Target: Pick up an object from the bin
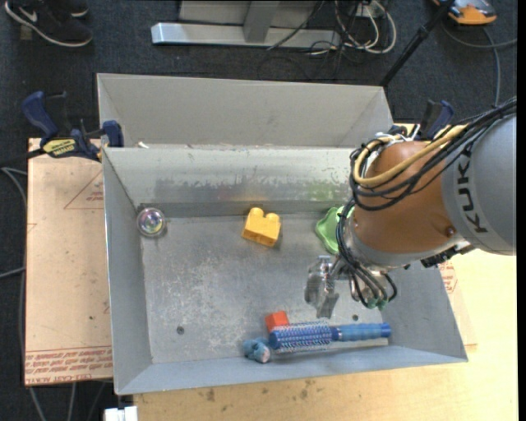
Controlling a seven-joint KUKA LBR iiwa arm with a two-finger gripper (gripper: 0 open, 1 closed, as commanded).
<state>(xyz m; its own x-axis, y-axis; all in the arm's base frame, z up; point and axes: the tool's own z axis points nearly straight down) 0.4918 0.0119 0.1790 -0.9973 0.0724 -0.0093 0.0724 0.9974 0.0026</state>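
Gripper [322, 289] sits lower right of centre in the bin [205, 279], open or closed I can't tell; the nearest candidate, a blue brush [329, 335], lies just below it in frame, long axis left-right, with an orange block [277, 319] at its left end.

Standing in robotics lab: KUKA arm [486, 177] reaching over grey metal bin [246, 115], cables [362, 31] trailing across dark carpet [107, 53], shoe [56, 20] resting nearby.
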